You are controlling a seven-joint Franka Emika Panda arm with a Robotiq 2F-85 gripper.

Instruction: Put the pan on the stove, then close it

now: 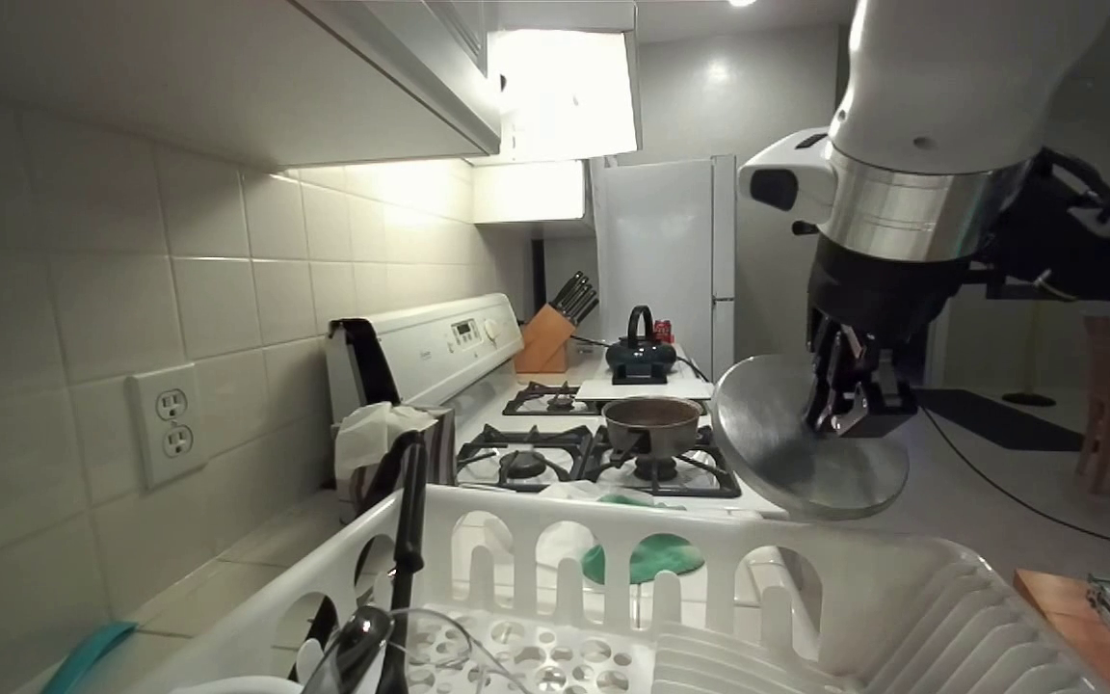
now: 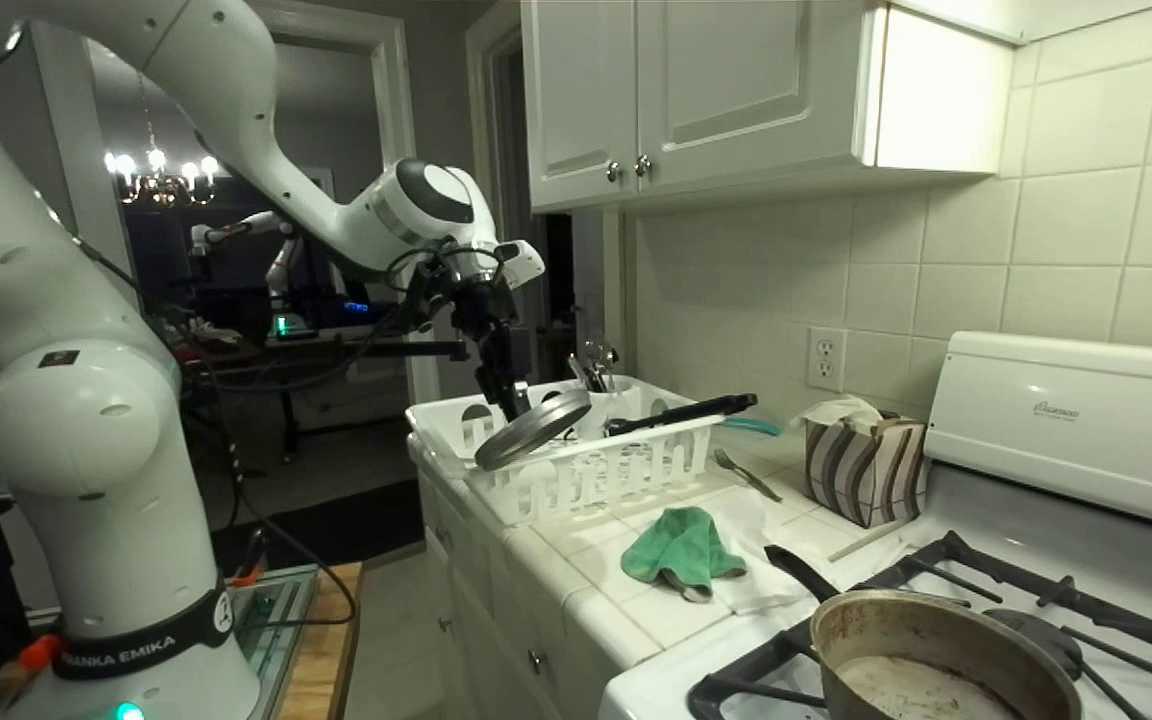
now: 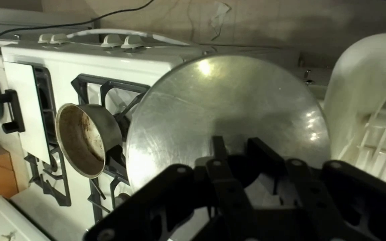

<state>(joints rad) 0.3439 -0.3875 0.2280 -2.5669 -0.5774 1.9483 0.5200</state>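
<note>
The pan (image 1: 673,440) sits upright and uncovered on a burner grate of the white stove (image 1: 439,357); its black handle points toward the counter in an exterior view, where the pan (image 2: 841,650) shows its stained inside. A round metal lid (image 3: 193,97) hangs tilted in the air, clear of the pan (image 3: 111,125). My gripper (image 3: 236,139) is shut on the lid's dark knob, which is partly hidden between the fingers. In an exterior view the lid (image 2: 536,430) and gripper (image 2: 514,405) are by the dish rack, away from the stove.
A white dish rack (image 1: 709,525) holding utensils stands on the counter beside the stove. Between them lies a green cloth (image 2: 681,550), with a striped tissue box (image 2: 861,465) near the wall. A dark kettle (image 1: 640,357) and knife block (image 1: 545,342) stand farther along.
</note>
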